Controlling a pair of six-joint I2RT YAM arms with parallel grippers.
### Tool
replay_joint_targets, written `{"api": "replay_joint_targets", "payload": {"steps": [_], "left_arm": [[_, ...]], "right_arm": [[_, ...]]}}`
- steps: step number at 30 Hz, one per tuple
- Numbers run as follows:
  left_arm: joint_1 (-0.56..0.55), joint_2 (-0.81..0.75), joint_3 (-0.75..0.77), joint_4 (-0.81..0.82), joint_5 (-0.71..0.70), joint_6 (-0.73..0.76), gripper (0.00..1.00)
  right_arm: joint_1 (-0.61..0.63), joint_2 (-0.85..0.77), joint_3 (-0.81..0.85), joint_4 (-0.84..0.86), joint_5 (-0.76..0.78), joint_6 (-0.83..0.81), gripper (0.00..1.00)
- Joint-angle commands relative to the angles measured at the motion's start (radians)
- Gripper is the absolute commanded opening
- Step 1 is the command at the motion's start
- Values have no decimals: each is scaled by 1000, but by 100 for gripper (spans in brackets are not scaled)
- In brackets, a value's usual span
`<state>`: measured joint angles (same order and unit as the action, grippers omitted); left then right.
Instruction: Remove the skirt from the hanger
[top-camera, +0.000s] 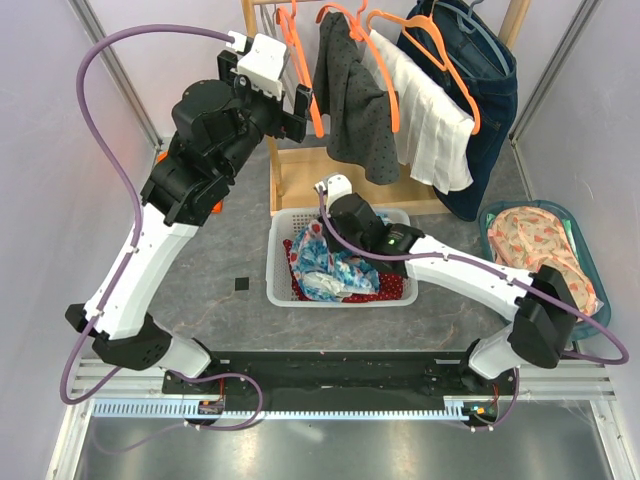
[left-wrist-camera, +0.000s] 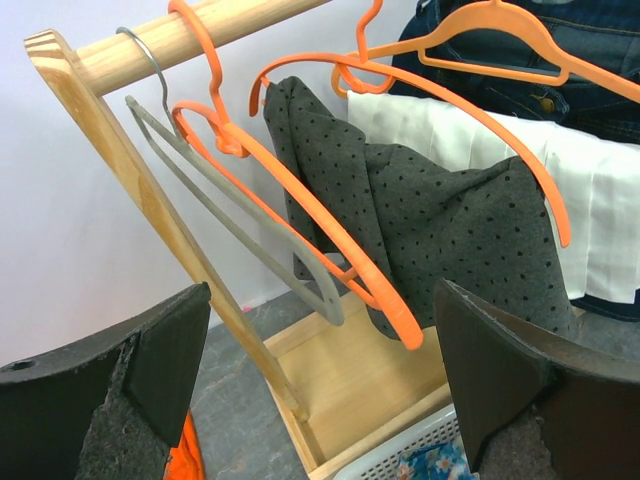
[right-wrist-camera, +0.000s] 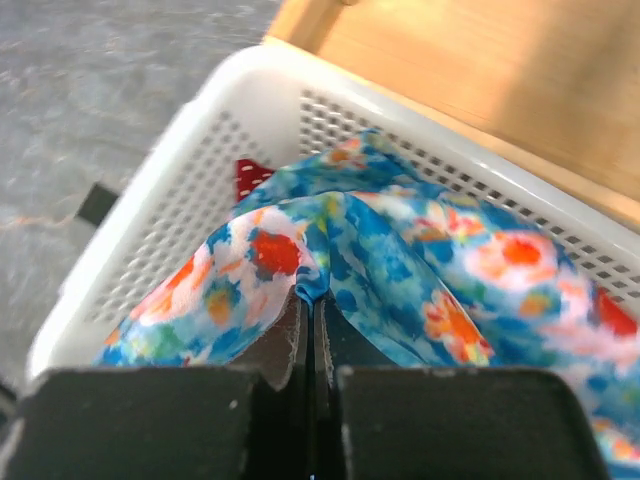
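Skirt (right-wrist-camera: 400, 260) of blue cloth printed with red and orange flowers lies bunched in a white perforated laundry basket (right-wrist-camera: 300, 70). Only the right wrist view shows the right gripper (right-wrist-camera: 308, 330) closed tight on a raised fold of it, the two black fingers pressed together with the cloth pinched in the seam. Left of those fingers a scrap of red dotted fabric (right-wrist-camera: 250, 175) peeks from under the skirt, and beyond the basket's far wall lies the rack's pale wooden base (right-wrist-camera: 480, 70). The left wrist view shows the left gripper (left-wrist-camera: 325, 330) with its rough dark fingers spread wide and holding nothing. Between and beyond them hang an empty orange plastic hanger (left-wrist-camera: 398, 318) and a grey hanger (left-wrist-camera: 322, 298), both hooked on a round wooden rail (left-wrist-camera: 200, 30). Farther off, right of the fingers, hang a charcoal dotted garment (left-wrist-camera: 440, 220), a white pleated garment (left-wrist-camera: 600, 200) and dark denim (left-wrist-camera: 590, 100). From above, the table (top-camera: 200, 290) is mottled grey stone-like sheet, closed in by pale wall panels (top-camera: 60, 150), with a teal tub (top-camera: 488, 222) of pink floral cloth at its right end.
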<state>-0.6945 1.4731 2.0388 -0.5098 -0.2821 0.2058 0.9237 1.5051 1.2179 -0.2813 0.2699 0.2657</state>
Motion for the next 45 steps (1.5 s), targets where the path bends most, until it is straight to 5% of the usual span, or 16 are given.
{"api": "replay_joint_targets", "payload": {"steps": [1,15,17,18,20,21,22,31,39,45], "left_arm": [[-5,-34,8,5,1,-20,98],[-39,71,136,-6,40,-39,99],[-46,93,159,17,20,-39,100],[-48,108,196,25,9,-42,100],[-56,159,247,48,-8,-74,100],[-62,180,300,59,-12,-83,100],[-82,223,326,77,-23,-80,100],[-273,384,371,350,-207,116,100],[-281,528,392,557,-319,210,100],[-249,633,514,568,-330,230,100]], "right_arm": [[-42,59,-122,83,42,55,0],[-29,256,-503,376,-253,328,3],[-5,264,-508,378,-238,325,20],[15,259,-480,352,-195,288,40],[90,228,-437,227,-68,253,63],[101,212,-401,197,-55,241,88],[106,166,-385,150,-43,227,98],[106,-207,-115,-154,138,184,98],[106,-498,-86,-159,88,135,98],[106,-542,-101,-200,101,119,98]]}}
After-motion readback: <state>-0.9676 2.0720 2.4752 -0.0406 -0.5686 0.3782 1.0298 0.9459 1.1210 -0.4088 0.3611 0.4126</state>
